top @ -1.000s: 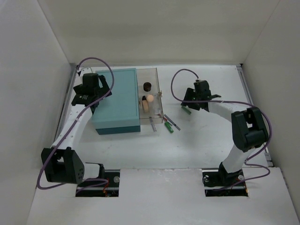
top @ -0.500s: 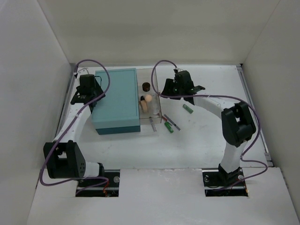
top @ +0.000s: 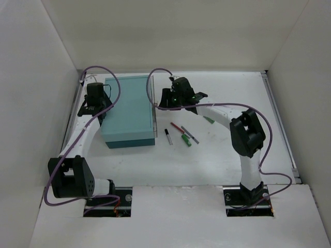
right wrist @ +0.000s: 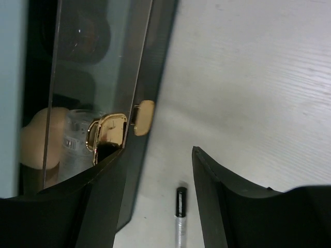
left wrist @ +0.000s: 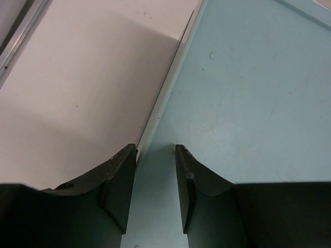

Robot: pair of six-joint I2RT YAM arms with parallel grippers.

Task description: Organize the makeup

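The makeup lies in two places. On the table are a black-capped pencil point(top: 168, 135) point(right wrist: 180, 217), a red pencil point(top: 178, 126), a grey pencil point(top: 190, 135) and two green tubes point(top: 185, 140) point(top: 208, 120). Behind the clear drawer front with the gold handle point(right wrist: 106, 132) I see the peach sponge point(right wrist: 35, 138), the bottle point(right wrist: 77, 138) and the round brown piece point(right wrist: 89, 35). My right gripper point(top: 163, 101) point(right wrist: 159, 150) is open, its left finger against the drawer front. My left gripper point(top: 98, 107) point(left wrist: 155, 147) hangs over the left edge of the teal box point(top: 129, 108) point(left wrist: 248, 93), jaws closed on that edge.
White walls close in the table point(top: 222, 150) at the left, back and right. The teal box fills the back left. The right arm's elbow point(top: 247, 135) rises over the table's right half, with purple cables looping above both arms.
My right gripper has swung left from the table's right side to the drawer front, and the clear drawer has slid into the teal box. My left jaws have narrowed from wide open.
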